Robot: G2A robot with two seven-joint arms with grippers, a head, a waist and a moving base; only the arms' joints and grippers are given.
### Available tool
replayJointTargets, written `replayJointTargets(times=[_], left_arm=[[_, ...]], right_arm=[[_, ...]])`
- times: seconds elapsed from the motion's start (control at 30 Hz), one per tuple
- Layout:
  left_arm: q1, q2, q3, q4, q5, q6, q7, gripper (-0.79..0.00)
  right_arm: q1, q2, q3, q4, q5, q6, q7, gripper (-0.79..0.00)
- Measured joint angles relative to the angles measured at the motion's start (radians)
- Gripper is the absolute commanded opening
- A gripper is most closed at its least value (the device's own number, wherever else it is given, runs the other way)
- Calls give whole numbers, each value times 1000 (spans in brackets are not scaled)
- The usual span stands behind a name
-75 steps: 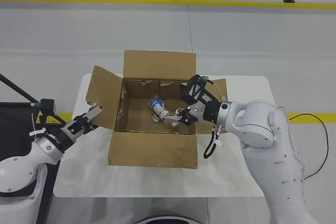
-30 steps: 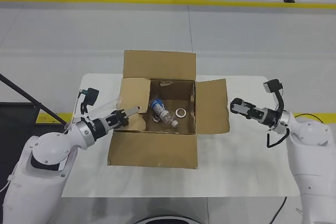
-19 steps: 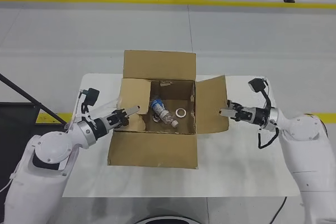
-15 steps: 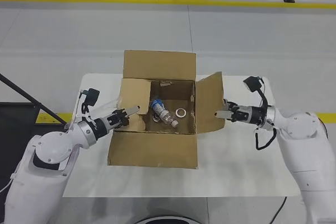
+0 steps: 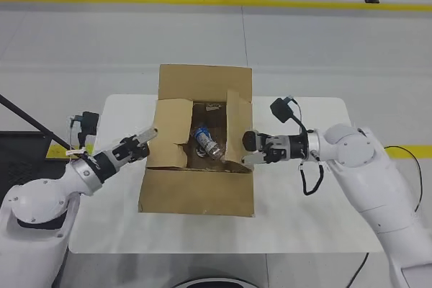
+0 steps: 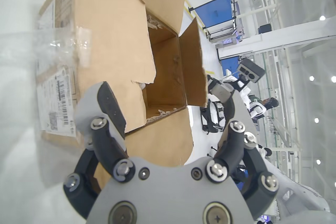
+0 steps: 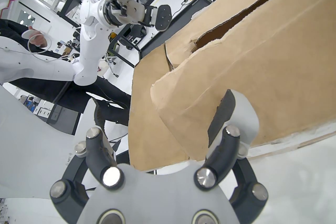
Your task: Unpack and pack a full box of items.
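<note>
Brown cardboard is what I am working with today. The box (image 5: 194,191) is sitting in the middle of the white table (image 5: 302,216), and its top is partly open. The far flap (image 5: 205,81) is lying back, away from the robot. The left flap (image 5: 171,133) is leaning in over the opening, and its edge is looking torn and bent. The right flap (image 5: 239,129) is standing up almost straight and tipping a little toward the inside.

I am seeing the right gripper (image 5: 249,147) right at that standing flap, on its outer side. Its fingers (image 7: 236,114) are spread wide apart, and the edge of the flap is sitting between them. One finger is looking like it is right up against the outer face of the cardboard. The gripper is not squeezing anything.

The left gripper (image 5: 145,137) is hanging over the table, just beside the outer edge of the left flap. Its fingers (image 6: 110,104) are spread apart too, and they are holding nothing. I cannot tell if this gripper is touching the flap.

Down inside the box, a clear bottle (image 5: 206,142) with a blue label is lying on its side on the box floor, between the two side flaps. Little bits of torn paper are sticking to the inner walls of the box.
</note>
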Motion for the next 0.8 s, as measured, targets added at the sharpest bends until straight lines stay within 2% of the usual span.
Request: replayJointTargets(times=[0.17,0.33,0.57,0.8], left_arm=[[98,4,-126,23,-96,-63,-55,0],[181,12,-187,61,-127,-127,-190,0],[228,24,-172,76,-77,-179,-321,0],[212,30,-123,94,-115,-197,-383,0]], right_arm=[[54,-30,-76,54,-58,-25,-42,0],[82,-54,-129,70,-126,-23,-95,0],[97,-72,-152,86,-164,-21,-157,0],[103,-83,-167,96,-206,18,-184,0]])
